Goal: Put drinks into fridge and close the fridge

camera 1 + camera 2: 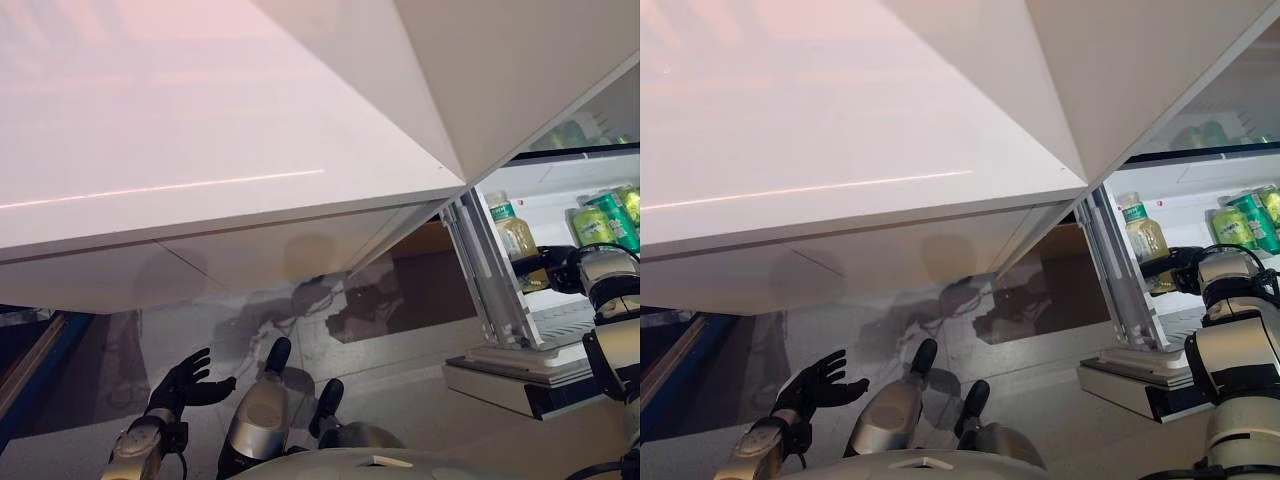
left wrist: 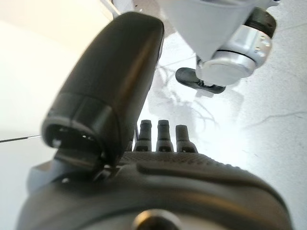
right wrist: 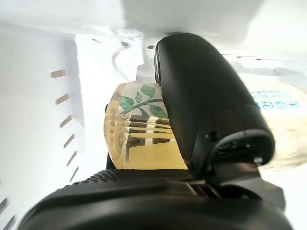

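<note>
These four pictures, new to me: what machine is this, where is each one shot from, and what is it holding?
This is a two-legged humanoid robot with dark fingered hands. The two wide pictures come from its head, looking down; the other two come from cameras on its wrists.

The large white slab filling the head views is the open fridge door. At the right, the fridge interior already holds green cans.

The right hand reaches inside and grips a bottle of pale yellow drink with a green label; the right wrist view shows its fingers curled round the bottle.

The left hand hangs low by the floor, open and empty.
</note>
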Motion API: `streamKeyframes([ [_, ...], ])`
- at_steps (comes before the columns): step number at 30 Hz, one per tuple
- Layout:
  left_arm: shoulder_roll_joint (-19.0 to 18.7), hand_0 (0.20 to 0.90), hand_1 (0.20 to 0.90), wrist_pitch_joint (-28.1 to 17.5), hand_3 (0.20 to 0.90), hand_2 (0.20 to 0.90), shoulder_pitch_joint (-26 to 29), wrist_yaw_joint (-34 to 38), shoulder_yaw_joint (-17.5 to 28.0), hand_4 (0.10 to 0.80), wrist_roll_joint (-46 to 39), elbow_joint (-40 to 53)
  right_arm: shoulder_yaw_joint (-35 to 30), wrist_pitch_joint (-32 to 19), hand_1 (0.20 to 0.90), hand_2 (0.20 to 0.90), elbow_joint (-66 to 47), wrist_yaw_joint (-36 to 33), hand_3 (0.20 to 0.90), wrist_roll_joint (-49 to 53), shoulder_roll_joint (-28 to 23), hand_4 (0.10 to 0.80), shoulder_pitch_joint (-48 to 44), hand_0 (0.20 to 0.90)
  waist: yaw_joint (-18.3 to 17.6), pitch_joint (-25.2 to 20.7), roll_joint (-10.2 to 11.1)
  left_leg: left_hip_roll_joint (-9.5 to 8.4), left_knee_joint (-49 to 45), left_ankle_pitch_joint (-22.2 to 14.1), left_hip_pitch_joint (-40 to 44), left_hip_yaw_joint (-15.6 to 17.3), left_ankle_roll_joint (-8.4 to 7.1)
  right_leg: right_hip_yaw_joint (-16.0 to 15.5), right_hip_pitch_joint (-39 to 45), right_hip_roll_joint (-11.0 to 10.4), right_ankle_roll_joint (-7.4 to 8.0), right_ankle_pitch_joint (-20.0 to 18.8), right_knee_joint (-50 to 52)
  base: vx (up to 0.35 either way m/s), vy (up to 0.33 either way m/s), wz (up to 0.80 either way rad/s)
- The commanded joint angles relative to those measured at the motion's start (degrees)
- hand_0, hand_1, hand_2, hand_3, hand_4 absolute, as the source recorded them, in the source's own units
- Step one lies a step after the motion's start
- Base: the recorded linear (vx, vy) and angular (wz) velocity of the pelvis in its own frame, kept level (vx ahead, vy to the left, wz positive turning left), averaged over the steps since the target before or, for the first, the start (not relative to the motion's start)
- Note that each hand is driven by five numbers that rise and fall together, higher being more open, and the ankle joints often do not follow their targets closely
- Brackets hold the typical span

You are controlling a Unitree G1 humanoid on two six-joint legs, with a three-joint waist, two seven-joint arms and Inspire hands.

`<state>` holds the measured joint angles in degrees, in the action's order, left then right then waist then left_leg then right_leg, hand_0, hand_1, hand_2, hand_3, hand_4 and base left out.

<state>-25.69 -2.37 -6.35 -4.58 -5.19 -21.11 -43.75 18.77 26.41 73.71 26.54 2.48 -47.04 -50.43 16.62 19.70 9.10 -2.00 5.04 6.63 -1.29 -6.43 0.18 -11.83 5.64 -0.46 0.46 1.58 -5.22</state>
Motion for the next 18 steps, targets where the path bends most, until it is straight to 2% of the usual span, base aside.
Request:
streamKeyframes([
  [1, -4.3, 0.9, 0.9, 4.19, 0.9, 0.9, -0.4, 2.31, -1.01, 0.8, -2.08, 3.37, 4.61, -0.45, 0.3, 0.3, -0.52, 4.91, 0.2, -3.08, -5.3, 0.1, -9.09, 0.3, 0.99, -4.25, 0.15, -0.51, -1.38, -4.74, -0.42, -0.99, 0.3, -0.3, -4.28, 0.19, 2.1, -4.97, 1.96, 0.046, -0.014, 0.0],
  [11, -5.73, 0.9, 0.9, 6.69, 0.9, 0.9, 6.44, 3.47, -1.46, 0.8, -4.14, -0.43, 8.17, 0.94, 0.3, 0.3, -0.46, 6.23, 0.2, -4.12, -3.69, 0.1, -11.09, 0.3, 0.46, -2.27, -0.27, -0.96, -1.67, -4.12, -2.55, -1.47, 0.34, 0.12, -6.51, -0.35, 2.36, -5.61, 2.42, 0.0, -0.007, 0.0],
  [18, -6.16, 0.9, 0.9, 6.2, 0.9, 0.9, 9.75, 2.48, -2.2, 0.8, -5.45, -2.03, 9.13, 2.08, 0.3, 0.3, -0.31, 7.23, 0.2, -4.54, -3.06, 0.1, -12.15, 0.3, -0.11, -0.66, -1.32, -1.36, -2.3, -3.9, -4.66, -1.45, 0.43, 0.02, -8.63, -0.89, 2.39, -5.66, 3.16, -0.059, 0.009, 0.03],
])
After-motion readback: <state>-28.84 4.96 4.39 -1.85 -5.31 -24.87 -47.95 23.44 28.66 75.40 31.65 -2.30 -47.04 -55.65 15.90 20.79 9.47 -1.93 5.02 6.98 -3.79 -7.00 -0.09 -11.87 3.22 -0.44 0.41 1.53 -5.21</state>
